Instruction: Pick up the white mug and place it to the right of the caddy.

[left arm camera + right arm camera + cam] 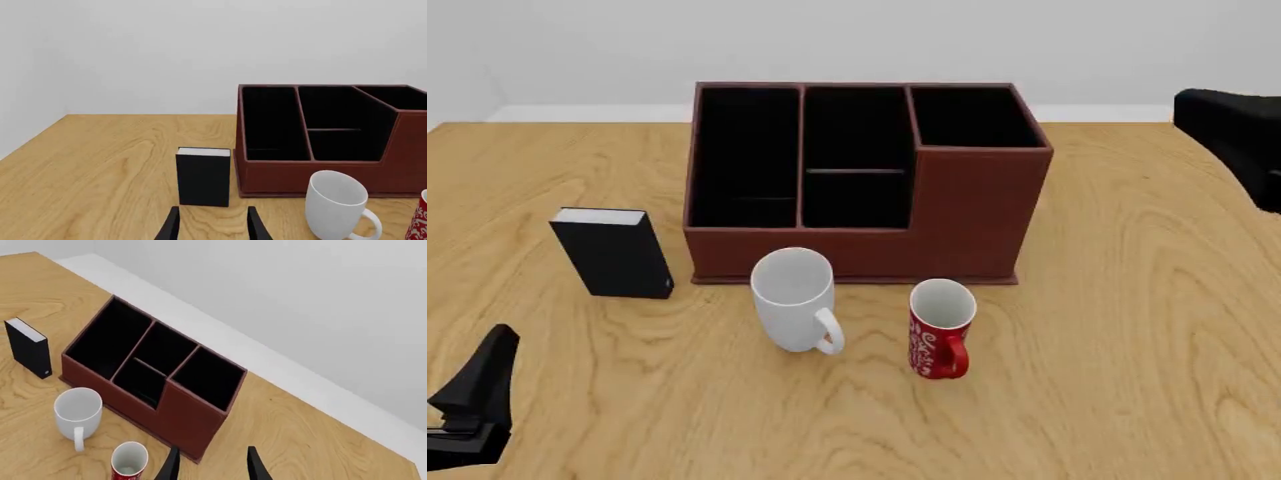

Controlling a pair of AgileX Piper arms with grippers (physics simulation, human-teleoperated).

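Observation:
The white mug [794,297] stands upright on the table just in front of the caddy [974,215], with its handle toward the near side. It also shows in the left wrist view [335,205] and the right wrist view [77,412]. The caddy [320,172] [190,417] is a large reddish-brown box with black compartments. My left gripper [212,227] is open and empty, low at the near left, well left of the mug. My right gripper [212,467] is open and empty, high over the far right, away from both.
A smaller red patterned mug [941,328] stands right of the white mug, close to the caddy's front. A small black book-like box [614,252] stands left of the caddy, straight ahead of my left gripper. The right arm [1234,135] shows at the far right edge.

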